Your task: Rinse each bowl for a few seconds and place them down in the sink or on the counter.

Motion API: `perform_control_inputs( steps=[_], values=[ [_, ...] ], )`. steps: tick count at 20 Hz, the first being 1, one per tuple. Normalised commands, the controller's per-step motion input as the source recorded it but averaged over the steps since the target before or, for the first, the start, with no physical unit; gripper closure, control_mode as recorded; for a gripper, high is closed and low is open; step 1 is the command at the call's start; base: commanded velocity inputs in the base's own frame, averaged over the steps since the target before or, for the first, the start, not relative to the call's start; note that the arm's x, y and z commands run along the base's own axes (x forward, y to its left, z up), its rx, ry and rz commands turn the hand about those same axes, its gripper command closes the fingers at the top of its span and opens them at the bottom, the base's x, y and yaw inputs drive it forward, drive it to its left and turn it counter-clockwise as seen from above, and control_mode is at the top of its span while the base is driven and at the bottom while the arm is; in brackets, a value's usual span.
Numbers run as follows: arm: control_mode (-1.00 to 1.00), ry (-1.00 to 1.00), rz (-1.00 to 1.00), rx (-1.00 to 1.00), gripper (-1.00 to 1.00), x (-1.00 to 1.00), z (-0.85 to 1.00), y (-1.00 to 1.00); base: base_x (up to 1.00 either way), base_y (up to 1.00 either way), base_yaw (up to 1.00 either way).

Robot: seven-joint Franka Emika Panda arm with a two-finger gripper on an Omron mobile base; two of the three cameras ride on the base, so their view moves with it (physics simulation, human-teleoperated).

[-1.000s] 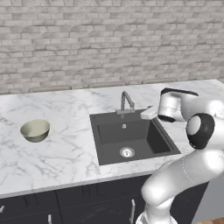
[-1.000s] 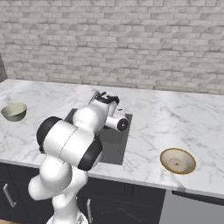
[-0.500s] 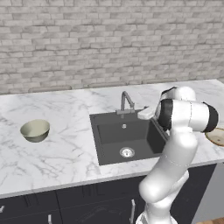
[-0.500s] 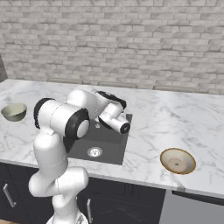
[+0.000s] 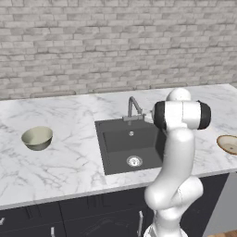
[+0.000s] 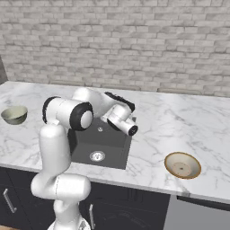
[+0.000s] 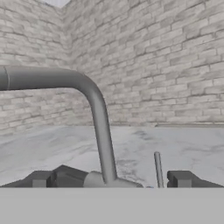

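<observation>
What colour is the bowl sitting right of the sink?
Tan-beige bowl with a brownish mottled inside, clearest in the right base view.

Surface [image 5: 69, 162] white marble with grey veins. Sink [image 5: 115, 152] dark grey, round silver drain [image 5: 134, 161]. Faucet [image 5: 134, 107] silver-grey, plain. Bowl left of sink [image 5: 37, 137] pale greenish-cream, glossy inside. Bowl right of sink [image 6: 182, 165] tan-beige, brownish mottled inside. Wall behind sink [image 5: 115, 41] grey-beige brick, light mortar lines. Cabinets below sink [image 5: 69, 217] dark, silver handles. Tool [image 7: 109, 179] fingertips [image 7: 181, 178] dark grey.
</observation>
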Motion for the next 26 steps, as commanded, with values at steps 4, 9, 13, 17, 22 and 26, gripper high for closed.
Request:
perform_control_inputs(
  steps=[4,9,13,17,22,26],
  values=[
    [-1.0,0.0,0.0,0.02,-1.0,0.44,-0.07,0.02,0.0,0.0,0.0],
    [-1.0,0.0,0.0,0.0,-1.0,0.46,-0.11,0.03,0.0,0.0,0.0],
    [-1.0,0.0,-0.01,0.0,-1.0,0.46,-0.17,0.0,0.0,0.0,0.0],
    [-1.0,0.0,-0.01,0.0,-1.0,0.45,-0.18,0.0,0.0,0.0,0.0],
    [-1.0,0.0,-0.02,0.0,-1.0,0.36,-0.17,0.0,0.0,0.0,0.0],
    [-1.0,0.03,-0.04,0.0,-1.0,0.24,-0.13,-0.02,0.0,0.0,0.0]
  ],
)
